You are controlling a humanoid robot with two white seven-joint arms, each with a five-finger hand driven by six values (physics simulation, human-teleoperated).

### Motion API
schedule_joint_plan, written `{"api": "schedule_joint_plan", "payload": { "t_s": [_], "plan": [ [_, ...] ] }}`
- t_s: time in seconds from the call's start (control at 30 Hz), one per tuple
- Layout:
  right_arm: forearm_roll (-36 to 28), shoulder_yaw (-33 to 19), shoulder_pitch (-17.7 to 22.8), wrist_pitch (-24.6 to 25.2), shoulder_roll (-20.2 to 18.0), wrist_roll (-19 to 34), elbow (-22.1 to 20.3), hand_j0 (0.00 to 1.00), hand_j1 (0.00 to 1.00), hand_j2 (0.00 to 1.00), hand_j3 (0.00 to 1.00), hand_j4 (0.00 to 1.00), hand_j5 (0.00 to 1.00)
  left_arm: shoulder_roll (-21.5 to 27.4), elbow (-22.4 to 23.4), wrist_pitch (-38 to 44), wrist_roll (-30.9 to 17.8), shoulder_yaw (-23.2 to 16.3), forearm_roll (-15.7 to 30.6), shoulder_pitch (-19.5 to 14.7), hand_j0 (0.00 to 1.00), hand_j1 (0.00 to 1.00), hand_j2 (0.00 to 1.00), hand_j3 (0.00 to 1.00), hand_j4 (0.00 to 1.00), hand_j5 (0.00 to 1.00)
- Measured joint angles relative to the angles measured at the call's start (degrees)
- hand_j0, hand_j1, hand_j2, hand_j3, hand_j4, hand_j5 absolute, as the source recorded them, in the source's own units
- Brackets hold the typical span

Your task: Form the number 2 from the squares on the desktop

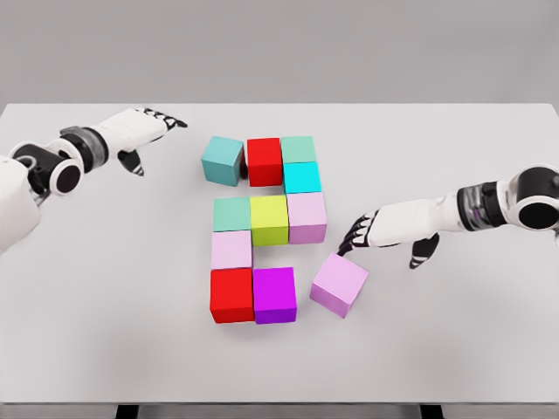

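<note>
Fingertips (351,241) of right hand (384,229) curled down, gripping nothing, touched top corner of tilted pale violet cube (339,284) lying just right of magenta cube (274,294) on white table (105,305), while left hand (140,131) hovered open, empty, far left.

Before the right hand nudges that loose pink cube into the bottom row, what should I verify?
1. Pink cube squared with the row: not ok, rotated.
2. Gap beside purple cube closed: not ok.
3. Right hand at the cube: ok, fingertips at its upper corner.
4. Teal cube flush with red cube: not ok, skewed.
5. Left hand clear of blocks: ok.
</note>
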Motion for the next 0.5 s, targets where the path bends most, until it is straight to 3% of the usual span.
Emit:
{"api": "schedule_joint_plan", "payload": {
  "t_s": [0.03, 0.1, 0.5],
  "plan": [
    [0.06, 0.01, 0.0, 0.0, 0.13, 0.0, -0.03, 1.0, 1.0, 1.0, 1.0, 1.0, 1.0, -0.22, 0.75, -0.19, -0.98, 0.01, 0.12, 0.0, 0.69, 0.69, 0.69, 0.69, 0.69, 0.69],
    [0.12, 0.02, -0.09, 0.0, 0.42, 0.0, -0.14, 1.0, 1.0, 1.0, 1.0, 1.0, 1.0, -1.08, 1.84, -0.45, -2.06, -0.03, 0.04, -0.09, 0.65, 0.65, 0.65, 0.65, 0.65, 0.65],
    [0.32, 0.37, -0.18, 0.0, 0.5, 0.0, -2.6, 1.0, 1.0, 1.0, 1.0, 1.0, 1.0, -3.96, 3.37, -0.64, -6.25, 0.33, -1.3, -0.09, 0.66, 0.66, 0.66, 0.66, 0.66, 0.66]
  ]
}}
